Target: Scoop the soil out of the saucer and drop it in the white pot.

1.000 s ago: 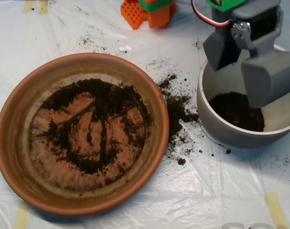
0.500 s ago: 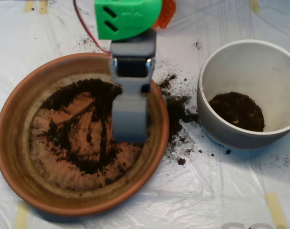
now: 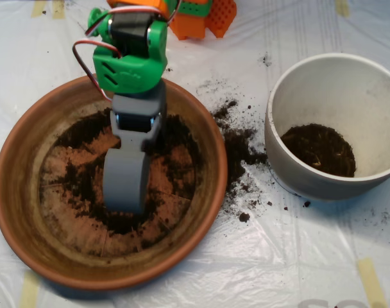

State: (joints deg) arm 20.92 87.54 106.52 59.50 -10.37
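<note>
The terracotta saucer (image 3: 15, 192) lies at the left, with soil (image 3: 79, 176) smeared thinly in dark streaks and crumbs across its floor. My grey scoop (image 3: 124, 183) reaches down into the saucer's middle, its rounded shell low over the soil there, below the green arm housing (image 3: 131, 54). The white pot (image 3: 349, 77) stands at the right, apart from the scoop, and a dark heap of soil (image 3: 318, 149) sits in its bottom.
Spilled soil (image 3: 237, 144) lies on the plastic sheet between the saucer and the pot. Orange arm parts (image 3: 201, 16) sit at the top edge. Strips of tape (image 3: 371, 282) mark the sheet near the corners.
The scoop has swung left from above the white pot to the saucer, then shifted further left and lower into the saucer's middle. The pot is uncovered and still holds its soil.
</note>
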